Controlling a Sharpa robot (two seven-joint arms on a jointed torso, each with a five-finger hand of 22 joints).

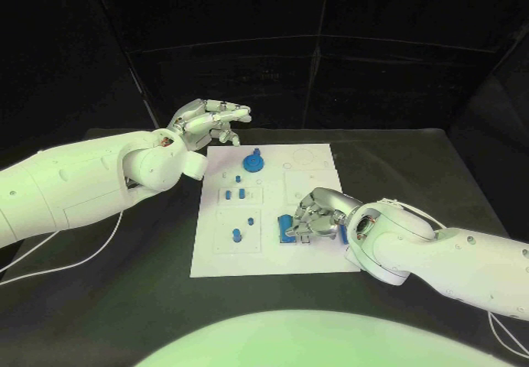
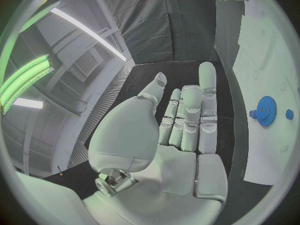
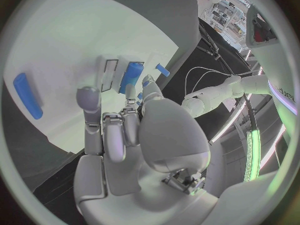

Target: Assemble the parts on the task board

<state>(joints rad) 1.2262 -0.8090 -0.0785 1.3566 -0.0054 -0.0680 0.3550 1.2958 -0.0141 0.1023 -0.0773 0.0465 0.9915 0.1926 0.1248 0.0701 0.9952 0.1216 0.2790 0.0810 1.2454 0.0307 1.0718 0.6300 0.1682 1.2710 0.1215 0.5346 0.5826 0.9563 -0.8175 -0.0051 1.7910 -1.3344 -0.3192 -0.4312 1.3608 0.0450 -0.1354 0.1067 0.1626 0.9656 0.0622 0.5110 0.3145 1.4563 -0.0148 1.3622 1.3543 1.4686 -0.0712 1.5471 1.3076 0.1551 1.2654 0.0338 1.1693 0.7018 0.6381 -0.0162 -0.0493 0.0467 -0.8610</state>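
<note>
The white task board [image 1: 314, 164] lies mid-table. On it are a blue gear [image 1: 254, 162], also seen from the left wrist as the gear [image 2: 267, 110], and several small blue parts, one a peg [image 1: 238, 235]. My right hand [image 1: 316, 213] hovers over the board's near right part. Its thumb and a finger hold nothing; the blue slivers that the right wrist view shows between the fingertips are small parts on the board beyond. A blue bar [image 3: 132, 74] stands in a slot just beyond. Another blue bar [image 3: 28, 96] lies flat on the board. My left hand [image 1: 209, 121] hovers off the board's far left corner, fingers straight, holding nothing.
The black table [image 1: 132, 252] surrounds the board. A white cable [image 1: 66, 264] trails over it at the left, under my left arm. Dark curtains stand behind the table's far edge.
</note>
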